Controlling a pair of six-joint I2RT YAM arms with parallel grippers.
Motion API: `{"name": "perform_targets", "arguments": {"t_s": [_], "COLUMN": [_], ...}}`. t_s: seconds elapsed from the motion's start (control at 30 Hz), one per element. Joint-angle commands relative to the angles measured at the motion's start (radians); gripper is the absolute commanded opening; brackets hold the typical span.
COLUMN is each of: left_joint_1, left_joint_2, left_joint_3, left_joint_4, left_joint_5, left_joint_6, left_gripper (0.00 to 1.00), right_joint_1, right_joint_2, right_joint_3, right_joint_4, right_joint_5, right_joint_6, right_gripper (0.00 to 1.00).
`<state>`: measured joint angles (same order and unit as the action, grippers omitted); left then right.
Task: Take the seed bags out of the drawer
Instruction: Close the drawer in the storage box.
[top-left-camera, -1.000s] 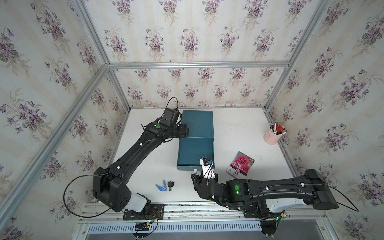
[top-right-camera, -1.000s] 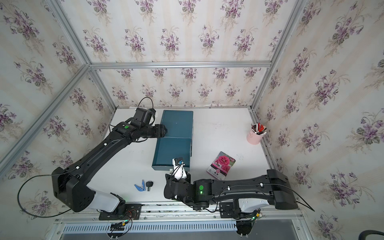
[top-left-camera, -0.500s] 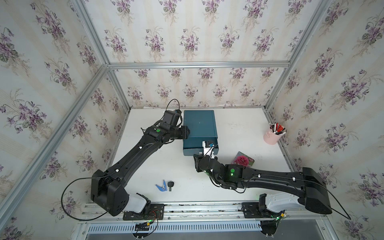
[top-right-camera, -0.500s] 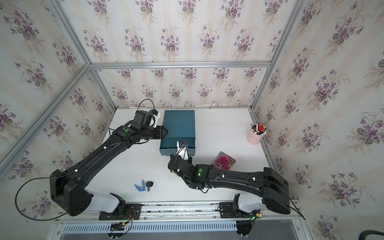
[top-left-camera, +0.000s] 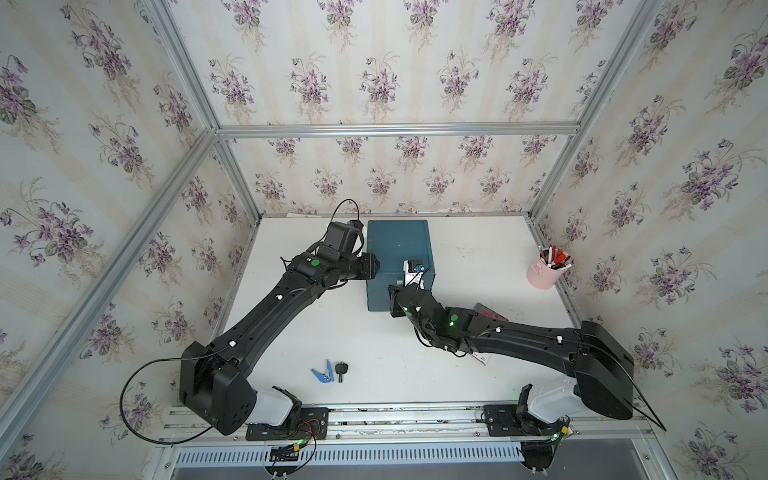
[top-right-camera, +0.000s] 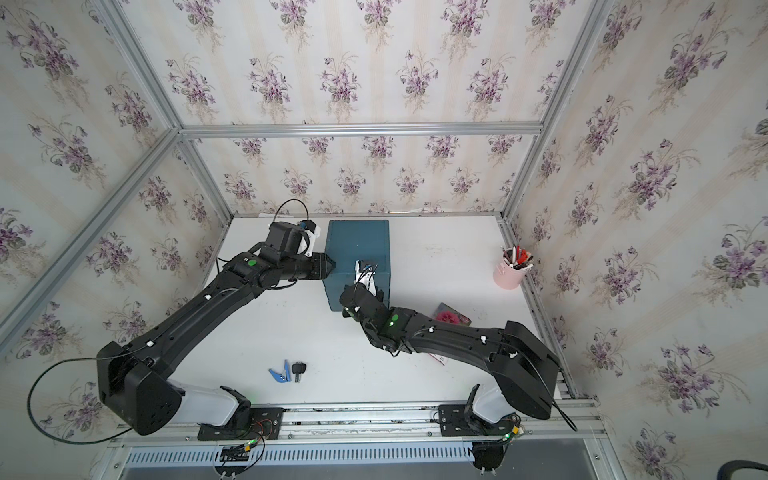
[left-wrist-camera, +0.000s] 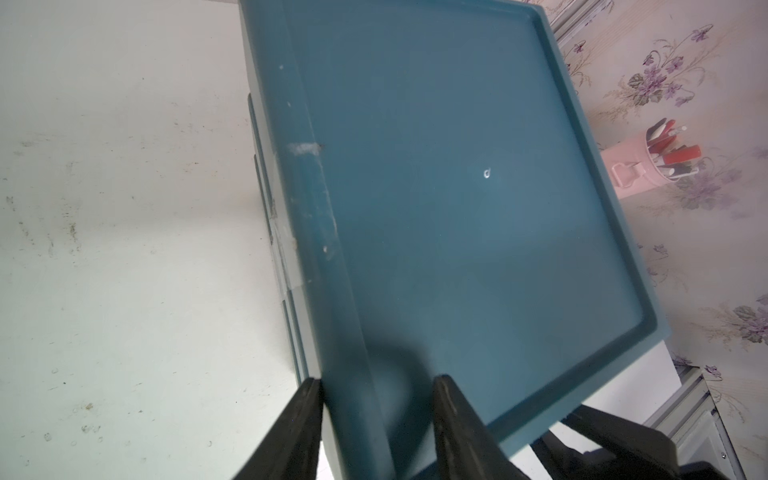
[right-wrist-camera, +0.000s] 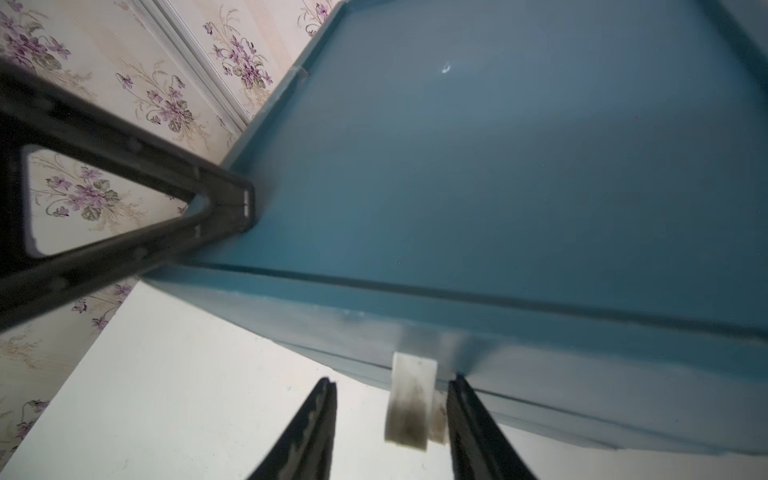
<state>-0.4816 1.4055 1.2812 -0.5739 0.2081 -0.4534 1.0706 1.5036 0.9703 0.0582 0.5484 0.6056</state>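
Teal drawer box (top-left-camera: 397, 245) toward back of white table (top-left-camera: 374, 340), drawer closed. Left gripper (left-wrist-camera: 376, 380) at box's left top edge, jaws apart astride raised rim (left-wrist-camera: 316, 199), one finger against outer wall, other over the top panel; real clamp or not, cannot tell. Right gripper (right-wrist-camera: 390, 380) at box front, jaws apart around white pull tab (right-wrist-camera: 411, 399), tab close to one finger, clear gap to the other, not pinched. Magenta-bloom seed bag (top-right-camera: 451, 318) flat on table right of box, mostly hidden under right arm. Pink cup (top-left-camera: 542, 276) of pens at right wall. Blue clip (top-left-camera: 322, 371) and black key (top-left-camera: 341, 370) side by side near front edge.
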Motion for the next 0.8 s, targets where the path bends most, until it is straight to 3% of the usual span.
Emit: {"name": "perform_targets", "arguments": {"t_s": [0.0, 0.2, 0.3, 0.43, 0.57, 0.77], "left_joint_1": [-0.002, -0.002, 0.002, 0.018, 0.026, 0.029], "left_joint_2": [-0.02, -0.025, -0.02, 0.002, 0.054, 0.037], "left_joint_3": [-0.009, -0.004, 0.008, 0.032, 0.04, 0.017], "left_joint_4": [-0.084, -0.085, -0.071, -0.031, -0.004, -0.021], "left_joint_5": [0.019, 0.033, 0.02, 0.043, 0.053, 0.035], "left_joint_6": [0.016, 0.009, -0.01, -0.048, -0.073, -0.059], "left_gripper": [0.46, 0.52, 0.58, 0.61, 0.61, 0.61], "right_joint_1": [-0.005, 0.049, 0.055, 0.03, -0.038, -0.061], "right_joint_2": [0.004, -0.11, -0.221, -0.301, -0.233, -0.084], "right_joint_3": [0.009, -0.093, -0.251, -0.468, -0.513, -0.464], "right_joint_4": [0.026, 0.011, 0.082, 0.339, 0.529, 0.612], "right_joint_5": [0.001, 0.036, -0.021, -0.173, -0.323, -0.284], "right_joint_6": [0.003, 0.09, 0.247, 0.419, 0.488, 0.553], "right_gripper": [0.47, 0.48, 0.51, 0.56, 0.56, 0.55]}}
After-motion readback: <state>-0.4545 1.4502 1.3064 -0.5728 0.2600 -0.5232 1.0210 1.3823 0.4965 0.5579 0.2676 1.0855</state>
